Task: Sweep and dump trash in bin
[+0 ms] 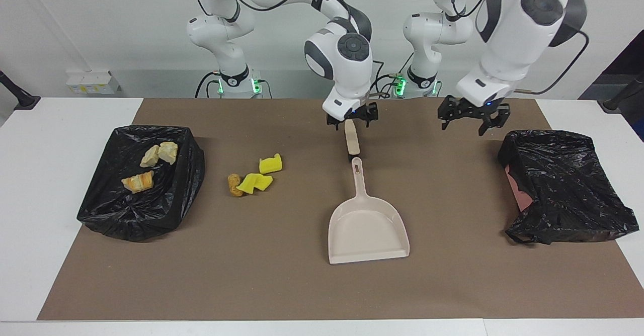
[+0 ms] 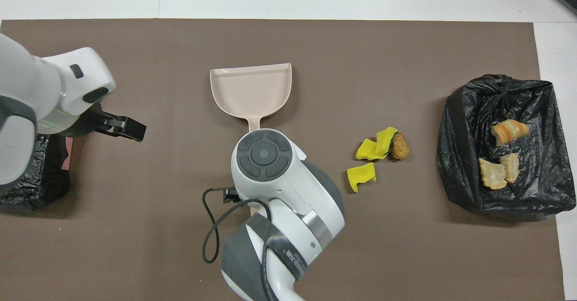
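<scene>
A robotics lab: two white arms (image 1: 282, 4) bolted at a plain table (image 1: 50, 185).

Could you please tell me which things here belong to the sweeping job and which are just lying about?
Job:
- yellow pieces and brown lump on the mat
- dustpan
- bagged bin holding three bread chunks

Lying about, probably:
- second bagged bin, at the left arm's end
- white box by the wall
</scene>
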Tool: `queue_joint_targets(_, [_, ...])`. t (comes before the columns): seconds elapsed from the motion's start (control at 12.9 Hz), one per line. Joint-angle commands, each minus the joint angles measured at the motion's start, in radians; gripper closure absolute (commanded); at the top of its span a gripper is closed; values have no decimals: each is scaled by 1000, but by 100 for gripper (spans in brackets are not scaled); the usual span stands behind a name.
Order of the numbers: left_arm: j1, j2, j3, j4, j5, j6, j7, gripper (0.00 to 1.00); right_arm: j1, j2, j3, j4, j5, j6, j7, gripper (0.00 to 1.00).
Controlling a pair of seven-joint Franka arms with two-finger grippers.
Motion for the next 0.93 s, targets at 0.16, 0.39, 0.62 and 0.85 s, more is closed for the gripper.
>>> queue_joint_targets(0.16, [-130, 143, 15, -1, -20, 157, -53, 0, 116, -196, -3, -414, 64, 250, 33, 0])
queue_joint_targets(0.39, [-213, 232, 15, 5, -29, 281, -159, 0, 152, -196, -1, -457, 64, 284, 61, 0])
queue_joint_targets(0.62, [-289, 335, 15, 55, -23, 339, -315, 0, 175, -195, -3, -480, 64, 303, 69, 0])
queue_joint_targets(0.85, [-368, 407, 15, 83, 0, 393, -539, 4, 176, -179, -3, -475, 62, 335, 60, 55])
